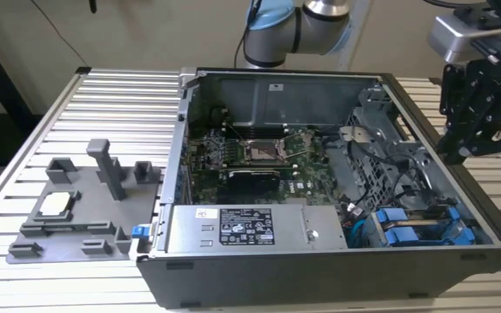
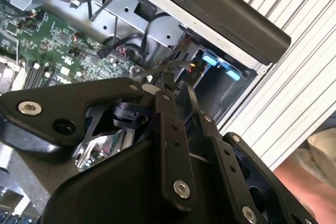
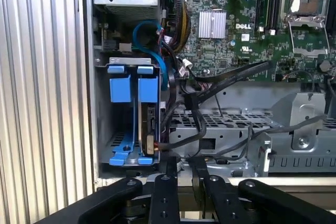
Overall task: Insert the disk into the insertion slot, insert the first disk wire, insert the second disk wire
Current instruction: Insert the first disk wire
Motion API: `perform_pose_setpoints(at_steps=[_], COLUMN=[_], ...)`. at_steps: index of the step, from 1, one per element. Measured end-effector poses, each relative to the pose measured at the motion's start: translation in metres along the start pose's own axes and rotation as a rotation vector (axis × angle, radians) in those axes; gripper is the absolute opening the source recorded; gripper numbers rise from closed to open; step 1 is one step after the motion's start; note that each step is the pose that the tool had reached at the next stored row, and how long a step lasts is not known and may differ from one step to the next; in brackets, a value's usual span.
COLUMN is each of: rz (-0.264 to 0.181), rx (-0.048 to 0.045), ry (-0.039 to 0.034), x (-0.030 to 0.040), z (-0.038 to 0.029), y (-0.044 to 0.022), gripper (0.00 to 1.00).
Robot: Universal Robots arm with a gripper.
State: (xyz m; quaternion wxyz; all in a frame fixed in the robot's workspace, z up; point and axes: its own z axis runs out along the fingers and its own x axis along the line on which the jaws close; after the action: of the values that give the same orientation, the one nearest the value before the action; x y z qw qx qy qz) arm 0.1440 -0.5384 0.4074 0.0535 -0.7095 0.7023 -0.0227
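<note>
The gripper hangs above the rim of the black computer case, at the upper right of the exterior view, with its wrist cameras aimed into the drive corner. Its two black, bolt-studded fingers stand parallel with a narrow gap between them and hold nothing. This posture is judged to be a stand-off that keeps the bay in sight.

The insertion slot is a bay of thin, folded grey sheet metal. In the exterior view it occupies the lower right of the case, beside the silver labelled power-supply box. Two bright blue plastic frames stand edge-on in it, side by side. The disk is judged to be one of them; its label is hidden, so which one cannot be told. A brown connector with a dark lead sits at one frame's end. Glossy black cables run over the perforated metal cage beside the green motherboard.
</note>
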Motion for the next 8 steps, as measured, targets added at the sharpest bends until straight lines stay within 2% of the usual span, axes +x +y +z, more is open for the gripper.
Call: perform_pose_setpoints(at_steps=[6, 8], rz=[0.000, -0.001], rx=[0.0093, 0.0220], ry=[0.0002, 0.0002], x=[-0.0047, -0.0049], z=[-0.0009, -0.0012], y=[0.0180, 0.0258], gripper=[0.27, 0.27])
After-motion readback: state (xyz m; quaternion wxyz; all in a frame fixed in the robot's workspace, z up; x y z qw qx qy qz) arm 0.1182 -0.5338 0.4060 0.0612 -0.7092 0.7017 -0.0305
